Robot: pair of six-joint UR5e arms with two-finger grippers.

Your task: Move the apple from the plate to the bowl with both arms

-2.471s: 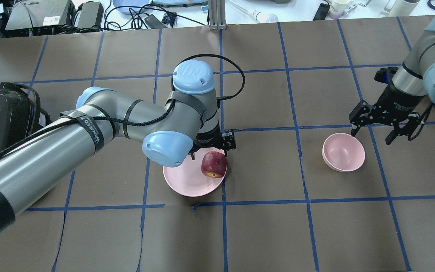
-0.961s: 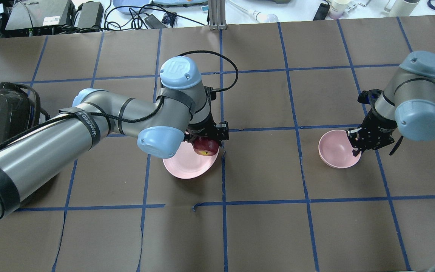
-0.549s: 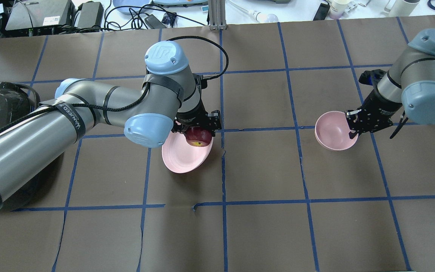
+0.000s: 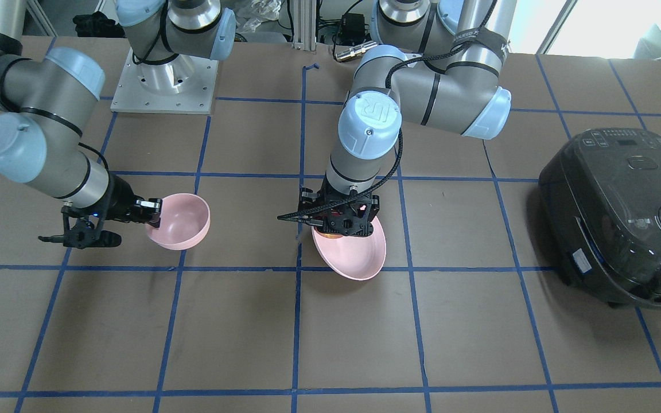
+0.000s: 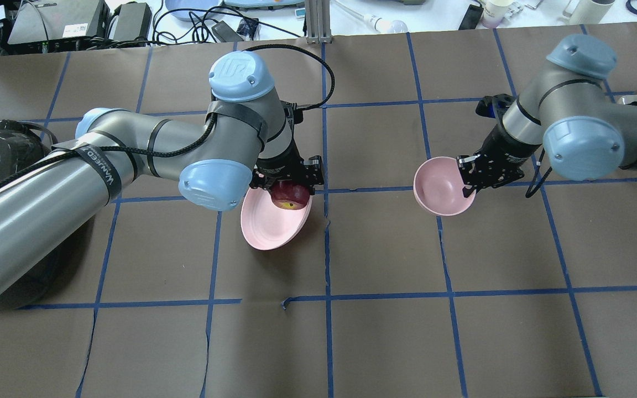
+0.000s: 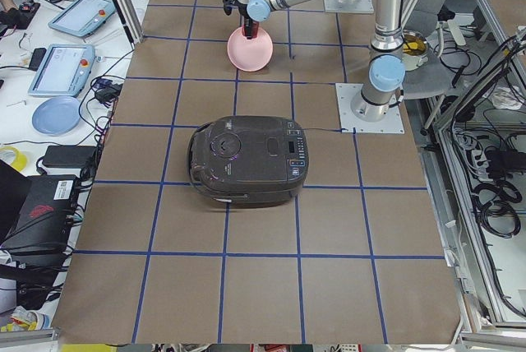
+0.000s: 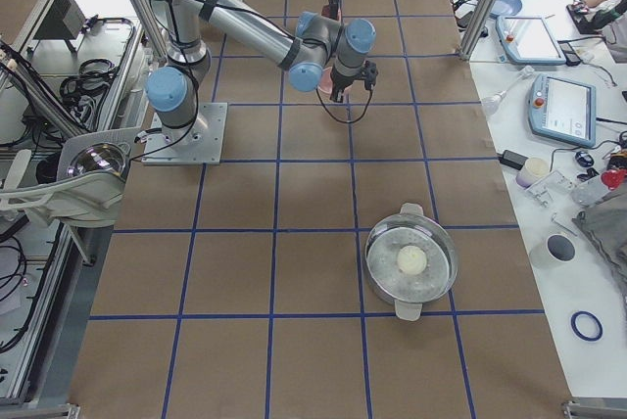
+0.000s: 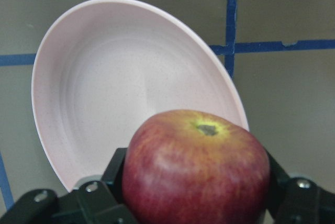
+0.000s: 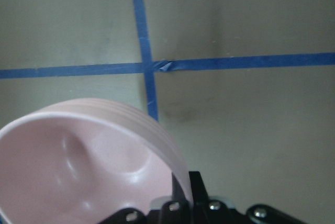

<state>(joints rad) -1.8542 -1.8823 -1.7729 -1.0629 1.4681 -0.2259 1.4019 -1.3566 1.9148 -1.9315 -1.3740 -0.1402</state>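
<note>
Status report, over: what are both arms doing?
Left gripper shut on apple. Right gripper shut on bowl rim. Apple over tilted plate. Nothing between plate and bowl.

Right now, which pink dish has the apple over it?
The plate, the wide shallow one under the left gripper: the apple is held over its edge by the gripper. The small deep bowl in the right gripper is empty.
</note>
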